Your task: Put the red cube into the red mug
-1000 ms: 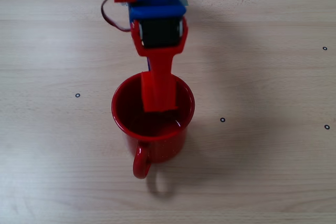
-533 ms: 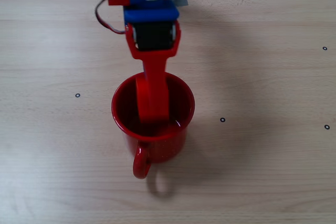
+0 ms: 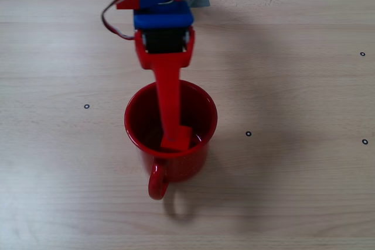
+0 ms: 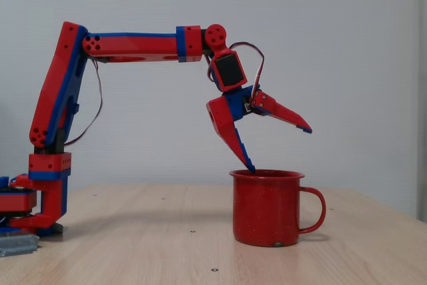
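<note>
The red mug [image 3: 140, 139] [image 4: 267, 208] stands upright on the table, its handle toward the bottom of a fixed view and to the right in the side one. My red-and-blue gripper [image 3: 173, 115] [image 4: 280, 149] hangs over it, open wide. The lower finger's tip touches down at the mug's far rim. The upper finger [image 4: 283, 117] sticks out above the opening with nothing between the two. A small red block, seemingly the red cube [image 3: 184, 136], shows inside the mug beside that finger's end. It is hard to separate from the finger, and the mug wall hides it from the side.
The arm's base [image 4: 37, 205] stands at the left of the side view, well away from the mug. Small black dots [image 3: 248, 133] mark the light wooden table [image 3: 293, 86].
The gripper has opened over the mug: the broad red shape seen from above has narrowed to one long finger reaching toward the handle side, and a small block now shows inside the mug.
</note>
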